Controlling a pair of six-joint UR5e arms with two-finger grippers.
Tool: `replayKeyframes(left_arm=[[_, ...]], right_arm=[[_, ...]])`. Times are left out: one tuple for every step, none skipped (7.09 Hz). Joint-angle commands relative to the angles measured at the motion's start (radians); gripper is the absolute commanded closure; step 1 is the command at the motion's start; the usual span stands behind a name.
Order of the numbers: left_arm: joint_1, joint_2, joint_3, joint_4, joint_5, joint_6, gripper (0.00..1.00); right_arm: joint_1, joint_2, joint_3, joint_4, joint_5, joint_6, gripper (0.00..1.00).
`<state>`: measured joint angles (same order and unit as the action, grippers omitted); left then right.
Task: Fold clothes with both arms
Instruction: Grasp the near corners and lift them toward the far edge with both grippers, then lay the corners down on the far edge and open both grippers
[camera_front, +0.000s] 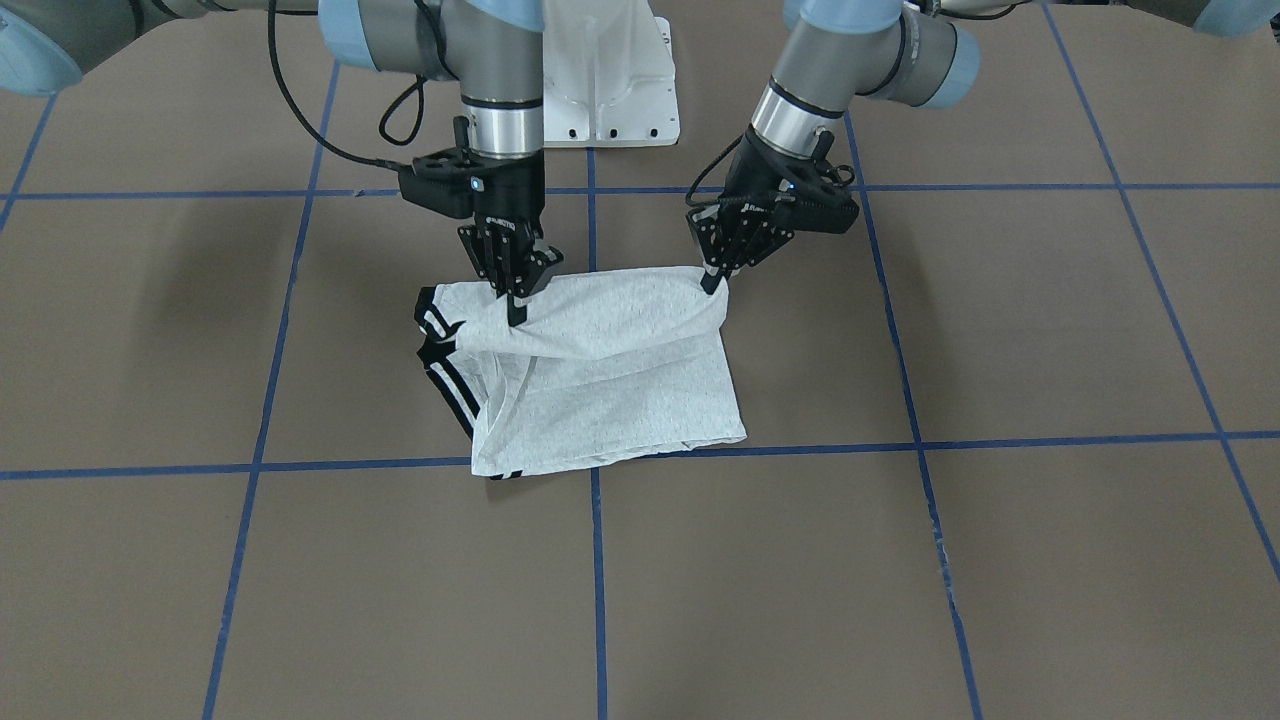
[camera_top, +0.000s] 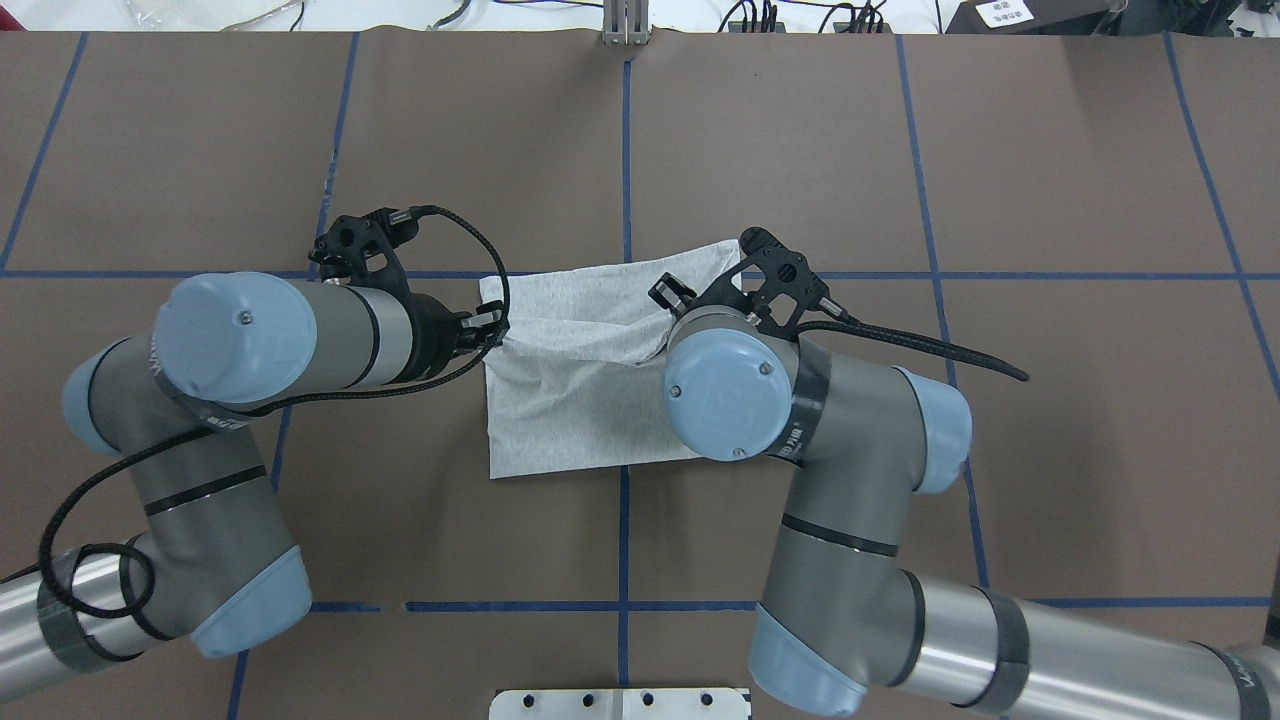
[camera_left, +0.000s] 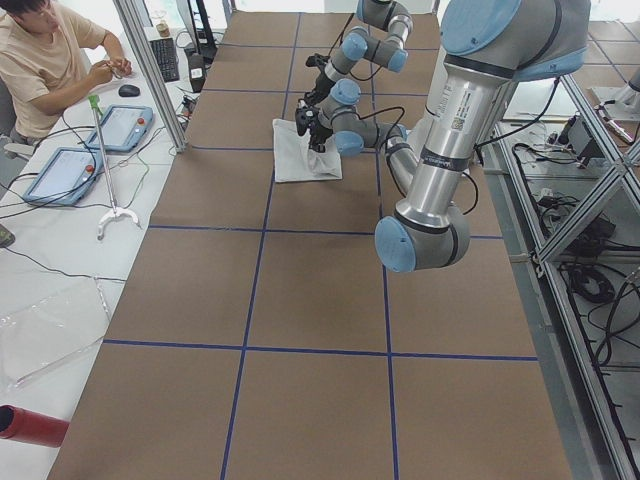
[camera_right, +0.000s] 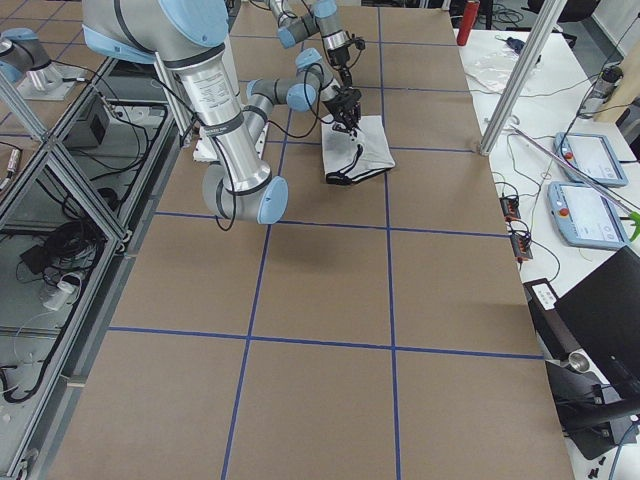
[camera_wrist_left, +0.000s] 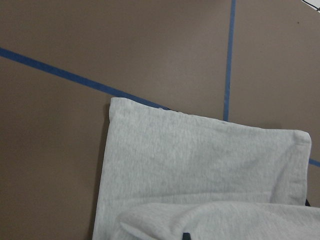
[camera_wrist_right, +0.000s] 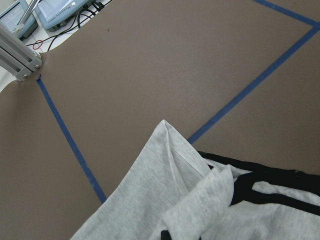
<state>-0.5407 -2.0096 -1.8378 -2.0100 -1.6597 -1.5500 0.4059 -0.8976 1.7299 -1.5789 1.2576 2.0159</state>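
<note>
Spread half-folded mid-frame in the front-facing view, on the brown taped tabletop (camera_front: 1000, 320): the light heather-grey T-shirt (camera_front: 610, 390), striped cuffs (camera_front: 447, 378) at its left. Pinched at both upper corners, jaws clenched on cloth, by the black left gripper (camera_front: 713, 282) (frame right) and black right gripper (camera_front: 515, 305) (frame left). Held up taut, likely to carry that edge over for another fold.

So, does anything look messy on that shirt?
A little. The T-shirt is mostly folded, but its black-striped sleeve cuffs poke out crookedly past the edge on the robot's right side. Nothing looks torn.
</note>
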Motion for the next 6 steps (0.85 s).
replayKeyframes(left_arm=[[-0.038,-0.069,0.122,-0.009,0.005,0.040,1.00],[-0.056,-0.072,0.150,-0.009,0.005,0.059,1.00],[-0.070,-0.087,0.178,-0.022,0.005,0.091,1.00],[-0.071,-0.087,0.187,-0.039,0.005,0.132,0.62],[-0.071,-0.087,0.186,-0.041,0.000,0.193,0.01],[-0.073,-0.083,0.175,-0.041,-0.005,0.205,0.00]], right_arm=[[0.036,0.069,-0.185,0.101,0.019,-0.034,1.00],[0.051,0.069,-0.202,0.112,0.029,-0.052,1.00],[0.063,0.069,-0.205,0.112,0.046,-0.054,1.00],[0.064,0.069,-0.217,0.111,0.046,-0.063,0.85],[0.064,0.087,-0.230,0.115,0.045,-0.177,0.01],[0.068,0.098,-0.222,0.118,0.066,-0.196,0.00]])
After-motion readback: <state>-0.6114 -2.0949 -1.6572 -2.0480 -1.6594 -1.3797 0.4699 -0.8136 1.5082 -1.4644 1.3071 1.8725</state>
